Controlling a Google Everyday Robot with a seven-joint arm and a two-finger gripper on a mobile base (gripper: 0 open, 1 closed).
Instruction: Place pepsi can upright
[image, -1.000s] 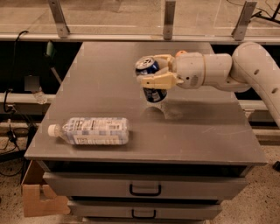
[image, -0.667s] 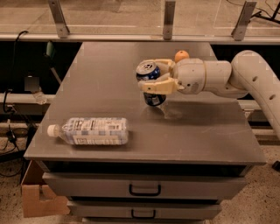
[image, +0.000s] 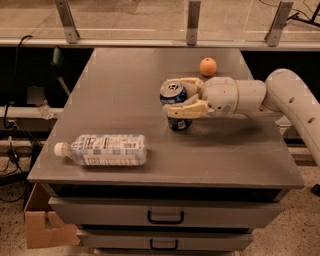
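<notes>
While a clear plastic water bottle (image: 102, 149) lies on its side near the front left of the grey table (image: 125, 80), white cap pointing left, the pepsi can (image: 174, 94) stands close to upright near the table's middle, well apart from the bottle. Its silver pull-tab top faces up and leans slightly toward the left. Its dark blue lower body shows below the gripper, down at the tabletop, though whether the base touches the surface cannot be told. The gripper (image: 177, 99) reaches in from the right with its jaws opening around the can's upper half. The near finger (image: 189, 109) crosses the can's front side and the far finger (image: 192, 82) sits behind the rim, so the can is loose between them. An orange (image: 208, 66) rests on the table just behind the gripper's wrist, apart from the can. The white arm (image: 250, 95) lies almost level above the table, running right from the wrist, then bends at the table's right edge and drops toward the lower right. Two drawers (image: 165, 212) with dark handles sit under the tabletop.
</notes>
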